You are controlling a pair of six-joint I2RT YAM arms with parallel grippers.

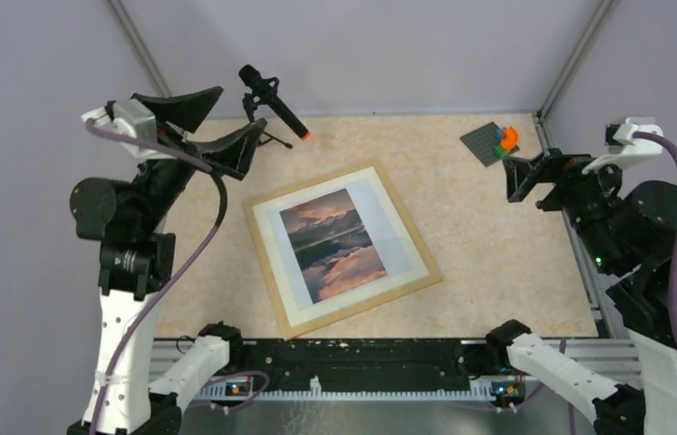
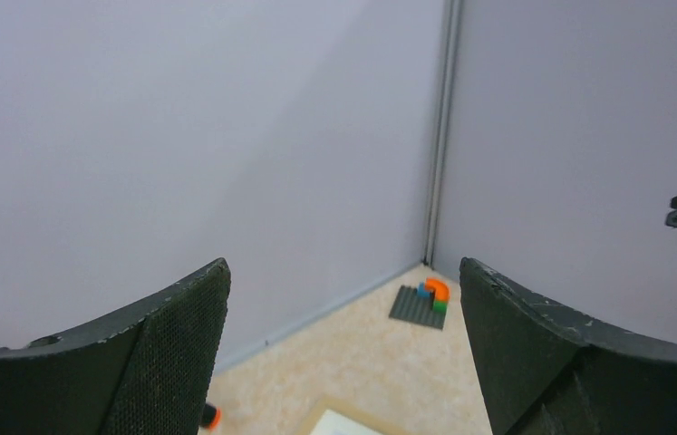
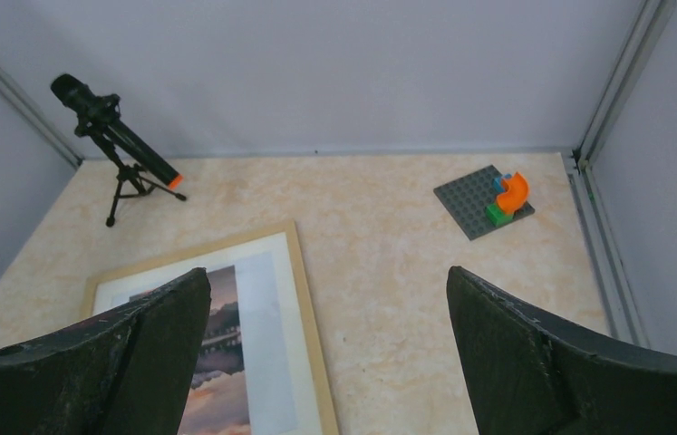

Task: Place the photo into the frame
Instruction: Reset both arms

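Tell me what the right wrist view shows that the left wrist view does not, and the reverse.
Only the right wrist view: the photo lying inside the frame, and the whole microphone. Only the left wrist view: the left gripper, open. Both: the grey brick plate, the table, a frame corner, the microphone's orange tip, the right gripper.

No legible text or labels anywhere.

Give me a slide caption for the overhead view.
The photo lies in the frame; left claw and right claw hover open at either side.
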